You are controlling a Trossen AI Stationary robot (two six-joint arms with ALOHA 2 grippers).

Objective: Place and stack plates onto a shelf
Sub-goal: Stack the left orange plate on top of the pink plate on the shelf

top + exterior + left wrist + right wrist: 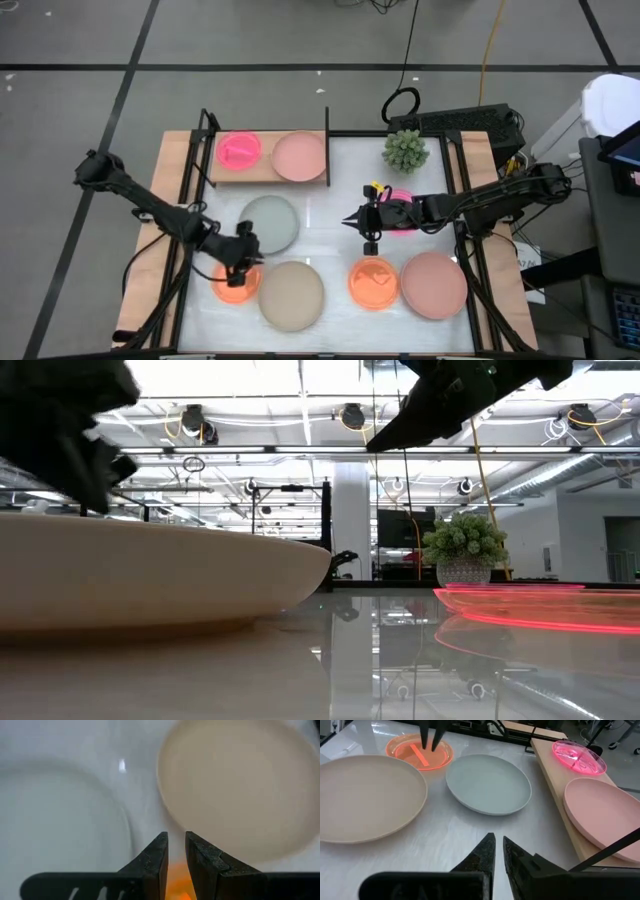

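The left gripper (pixel 240 262), fingers nearly pressed together and holding nothing, hangs right over the small orange plate (pixel 234 284) at the near left, far nearer than the right gripper (pixel 358 222).

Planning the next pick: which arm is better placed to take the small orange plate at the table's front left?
Left. Its claw hangs directly over that orange plate, fingers nearly closed. The right claw sits mid-table, farther away.
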